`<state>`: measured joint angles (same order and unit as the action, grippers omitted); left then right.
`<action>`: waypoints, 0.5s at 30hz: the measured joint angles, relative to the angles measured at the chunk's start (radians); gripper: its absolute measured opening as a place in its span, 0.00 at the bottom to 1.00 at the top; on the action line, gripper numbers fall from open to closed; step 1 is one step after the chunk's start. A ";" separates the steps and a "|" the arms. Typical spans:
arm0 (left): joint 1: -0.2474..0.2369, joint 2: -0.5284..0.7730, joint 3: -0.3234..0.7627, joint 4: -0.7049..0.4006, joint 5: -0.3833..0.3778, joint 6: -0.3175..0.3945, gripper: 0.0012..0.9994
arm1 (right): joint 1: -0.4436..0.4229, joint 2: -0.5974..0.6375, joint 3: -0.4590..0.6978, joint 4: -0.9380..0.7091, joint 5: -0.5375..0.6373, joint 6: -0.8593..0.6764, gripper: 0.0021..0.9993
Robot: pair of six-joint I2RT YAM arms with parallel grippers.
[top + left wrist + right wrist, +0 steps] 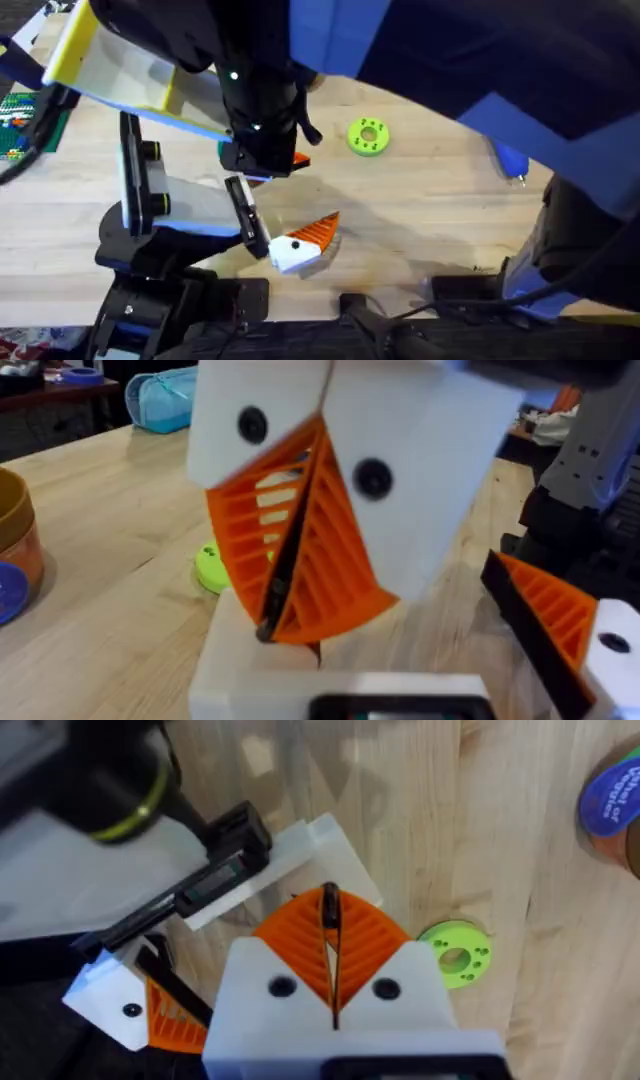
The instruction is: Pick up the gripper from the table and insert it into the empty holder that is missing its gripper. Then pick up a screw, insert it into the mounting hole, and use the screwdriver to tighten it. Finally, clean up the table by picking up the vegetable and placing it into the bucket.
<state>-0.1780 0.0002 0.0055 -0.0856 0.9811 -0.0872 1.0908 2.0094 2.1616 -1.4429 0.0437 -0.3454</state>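
The small gripper piece, a white base with an orange ribbed tip, is at the near end of the black bracket (245, 212). I cannot tell whether it is seated. The right wrist view shows this piece (130, 1010) beside the bracket (215, 880). My right gripper (292, 162) points steeply down over the bracket's far end. It is shut (328, 898) with nothing visible in it. In the left wrist view the right gripper (268, 625) hangs tips-down close ahead. The blue screwdriver (510, 158) lies far right. The bucket (15, 535) stands behind. The screw and the vegetable are out of view.
A lime-green ring (368, 137) lies right of the right gripper. A tall black plate with knobs (130, 170) stands left of my left gripper's pale body (195, 200). A blurred blue-covered arm (450, 60) crosses the upper right. A yellow-and-white tray (120, 70) sits at the upper left.
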 joint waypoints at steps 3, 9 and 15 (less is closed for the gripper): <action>0.000 0.000 0.000 0.000 0.000 0.000 0.99 | 0.000 0.000 0.000 0.001 -0.001 0.001 0.14; 0.000 0.000 0.000 0.000 0.003 0.000 0.99 | -0.002 -0.001 0.000 -0.007 0.007 -0.010 0.90; 0.000 0.000 0.000 0.000 0.003 0.000 0.99 | -0.011 -0.007 0.000 -0.003 0.012 -0.016 1.00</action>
<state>-0.1780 0.0002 0.0055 -0.0856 0.9836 -0.0868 1.0797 2.0024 2.1612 -1.4464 0.0554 -0.3611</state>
